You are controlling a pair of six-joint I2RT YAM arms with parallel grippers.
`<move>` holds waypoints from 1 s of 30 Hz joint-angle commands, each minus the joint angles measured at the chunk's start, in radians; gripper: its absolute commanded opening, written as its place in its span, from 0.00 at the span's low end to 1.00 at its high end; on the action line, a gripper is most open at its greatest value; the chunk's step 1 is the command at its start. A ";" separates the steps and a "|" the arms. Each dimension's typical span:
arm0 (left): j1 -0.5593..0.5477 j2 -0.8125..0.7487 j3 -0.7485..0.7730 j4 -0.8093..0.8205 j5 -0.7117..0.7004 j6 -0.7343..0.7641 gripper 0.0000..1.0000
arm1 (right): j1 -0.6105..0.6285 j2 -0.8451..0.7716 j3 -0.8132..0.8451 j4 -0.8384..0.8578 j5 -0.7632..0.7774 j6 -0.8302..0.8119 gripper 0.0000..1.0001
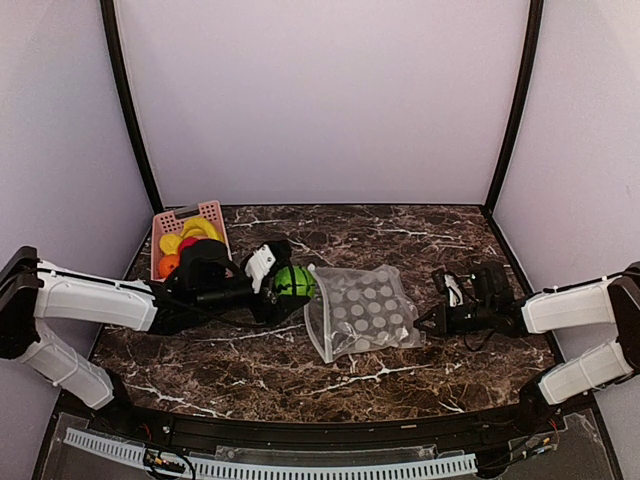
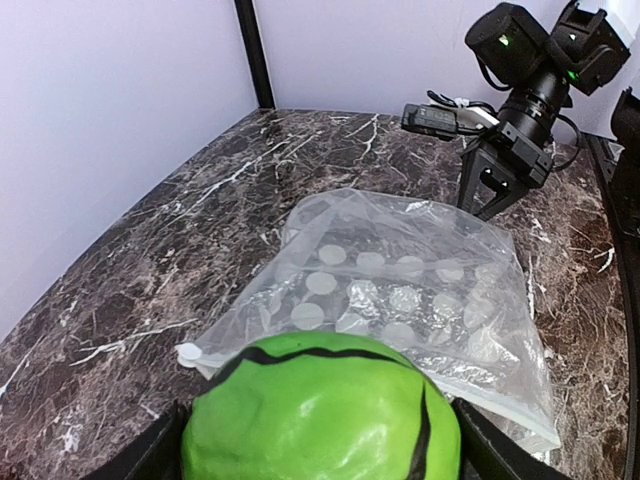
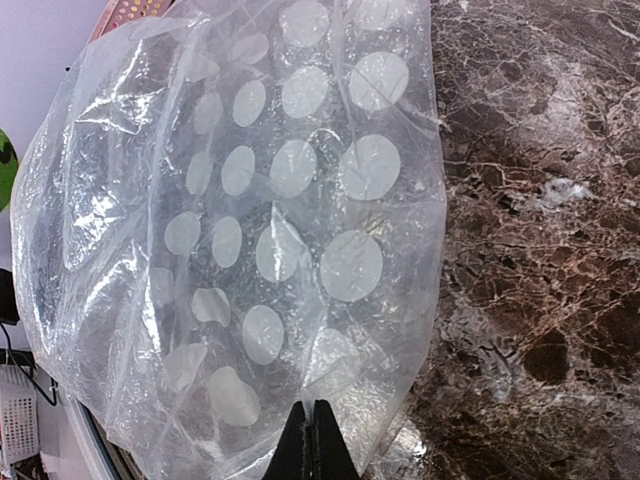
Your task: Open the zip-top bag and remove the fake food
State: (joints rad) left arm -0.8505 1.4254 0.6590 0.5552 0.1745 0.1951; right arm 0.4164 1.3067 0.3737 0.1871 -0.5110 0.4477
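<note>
The clear dotted zip-top bag [image 1: 365, 312] lies flat on the marble table; I see no food inside it. My left gripper [image 1: 285, 285] is shut on a bright green ball [image 1: 295, 282] with black lines, just left of the bag's open end. In the left wrist view the ball [image 2: 320, 410] fills the space between the fingers, with the bag [image 2: 400, 290] and its white zip slider [image 2: 188, 352] beyond. My right gripper [image 1: 425, 322] is shut on the bag's right edge; in the right wrist view the fingertips [image 3: 315, 445] pinch a fold of the bag [image 3: 270, 220].
A pink perforated basket [image 1: 212, 212] stands at the back left, holding yellow, orange and red toy food [image 1: 180, 245]. Pale walls with black corner posts enclose the table. The right arm's wrist camera [image 2: 540, 60] shows beyond the bag.
</note>
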 commanded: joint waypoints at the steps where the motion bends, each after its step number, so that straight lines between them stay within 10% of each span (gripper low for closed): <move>1: 0.057 -0.114 -0.030 -0.109 -0.093 -0.029 0.65 | -0.008 -0.009 -0.004 0.015 0.014 0.004 0.00; 13: 0.349 -0.167 0.115 -0.238 -0.282 -0.261 0.66 | -0.008 0.007 0.009 0.017 0.005 -0.005 0.00; 30: 0.717 0.247 0.417 -0.305 -0.509 -0.328 0.70 | -0.010 0.067 0.025 0.056 -0.018 -0.013 0.00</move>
State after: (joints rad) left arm -0.1532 1.5997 1.0161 0.2783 -0.2882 -0.1535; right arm 0.4156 1.3457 0.3851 0.1944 -0.5190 0.4427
